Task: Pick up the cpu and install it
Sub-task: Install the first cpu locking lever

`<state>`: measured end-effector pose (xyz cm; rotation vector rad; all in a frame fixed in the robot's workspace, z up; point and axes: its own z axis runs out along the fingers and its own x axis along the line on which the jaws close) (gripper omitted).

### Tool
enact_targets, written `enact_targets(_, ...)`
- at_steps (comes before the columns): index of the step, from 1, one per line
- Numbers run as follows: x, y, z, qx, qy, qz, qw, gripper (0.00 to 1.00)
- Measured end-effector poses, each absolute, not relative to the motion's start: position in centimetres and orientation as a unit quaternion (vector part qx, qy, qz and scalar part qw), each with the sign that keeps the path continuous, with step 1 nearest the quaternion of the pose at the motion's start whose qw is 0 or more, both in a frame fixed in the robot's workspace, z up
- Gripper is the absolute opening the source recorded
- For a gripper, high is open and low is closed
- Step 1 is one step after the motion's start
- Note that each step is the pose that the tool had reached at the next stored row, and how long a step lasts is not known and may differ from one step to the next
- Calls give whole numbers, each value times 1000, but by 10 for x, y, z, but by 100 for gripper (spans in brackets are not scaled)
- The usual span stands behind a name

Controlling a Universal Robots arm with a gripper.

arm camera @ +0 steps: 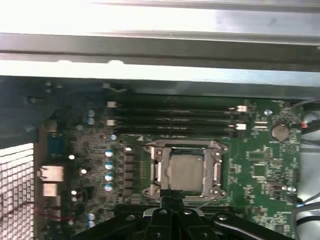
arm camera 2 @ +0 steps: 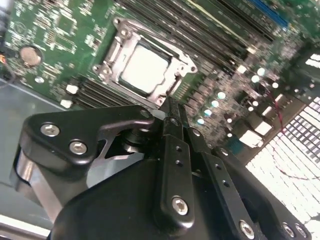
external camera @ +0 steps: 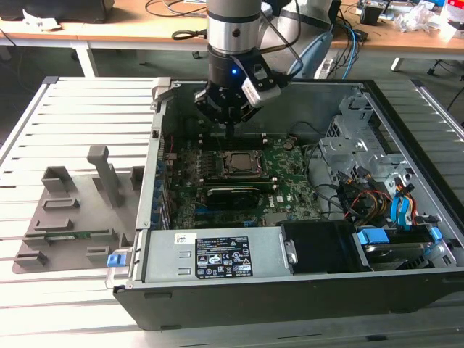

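Observation:
The cpu (external camera: pixel 238 164), a silvery-grey square, lies flat inside the socket frame (external camera: pixel 220 168) on the green motherboard of the open computer case. Both wrist views show it seated there (arm camera 2: pixel 145 67) (arm camera: pixel 186 169). My gripper (external camera: pixel 230 133) hangs just above the board, at the socket's far edge in the exterior view. Its two thin black fingers are pressed together (arm camera 2: pixel 170 107) (arm camera: pixel 170 196) with nothing between them. The fingertips sit beside the frame's rim, apart from the chip's top.
The case walls (external camera: pixel 156 145) ring the board. Memory slots (arm camera: pixel 175 120) run along both sides of the socket. A power supply (external camera: pixel 217 257) and a drive cage with cables (external camera: pixel 362 181) fill the near and right parts. Grey holder blocks (external camera: pixel 72 210) stand on the slatted table at the exterior view's left.

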<state>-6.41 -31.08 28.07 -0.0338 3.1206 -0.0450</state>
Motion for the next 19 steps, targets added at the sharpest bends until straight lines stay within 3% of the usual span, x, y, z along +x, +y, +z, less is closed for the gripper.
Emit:
enact_targets(13,-104,-275,264,-12,1000,-14,10,11)
enact_targets(19,-99,-275,263,-12,1000,-14,10,11)
